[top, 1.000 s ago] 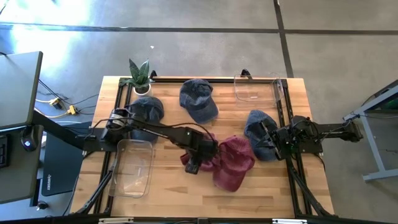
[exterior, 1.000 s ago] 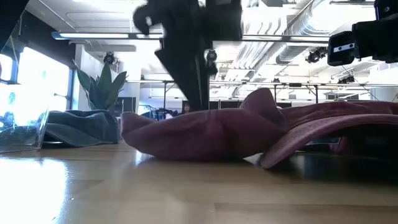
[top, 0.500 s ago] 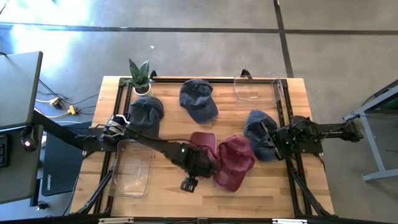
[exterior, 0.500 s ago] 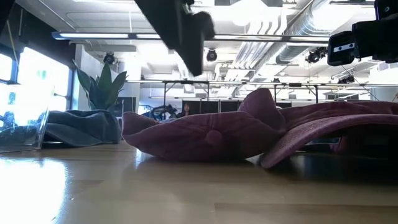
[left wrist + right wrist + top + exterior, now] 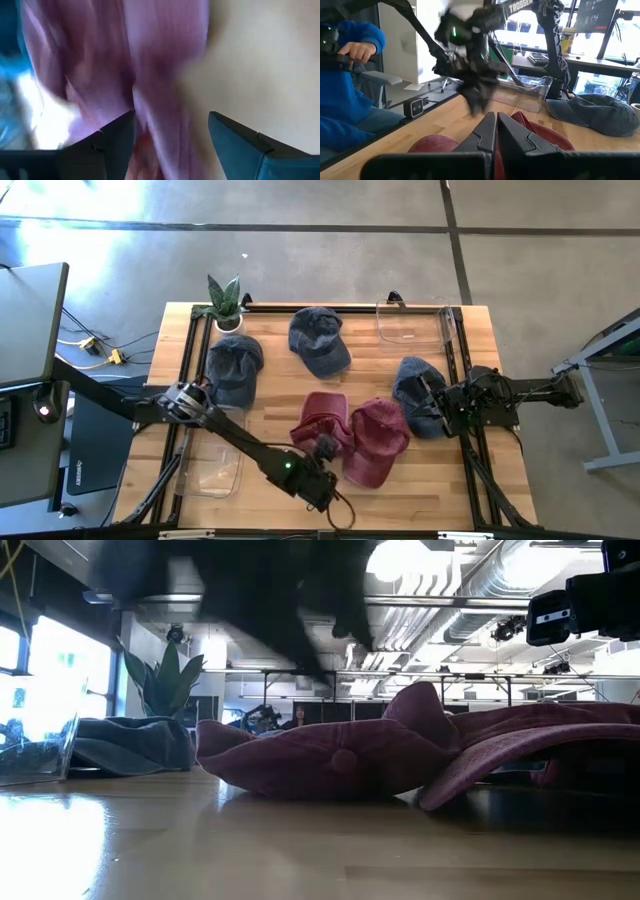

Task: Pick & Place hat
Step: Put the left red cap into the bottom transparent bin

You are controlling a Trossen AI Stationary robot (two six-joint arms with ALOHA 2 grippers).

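Two maroon hats lie crown up at the table's middle, the left one touching the right one. My left gripper hovers open just above the left hat's near edge, slanting down toward it; the low view shows it clear of the cloth. My right gripper waits shut at the table's right edge, beside a blue hat.
Two more blue hats lie toward the far side. A clear bin stands at the near left, another at the far right, and a potted plant at the far left. A person in blue sits at the table's near side.
My left gripper has swung over the left maroon hat toward the table's near edge, rolling and tipping as it went. The hat stays on the table, its crown now uncovered and fuller.
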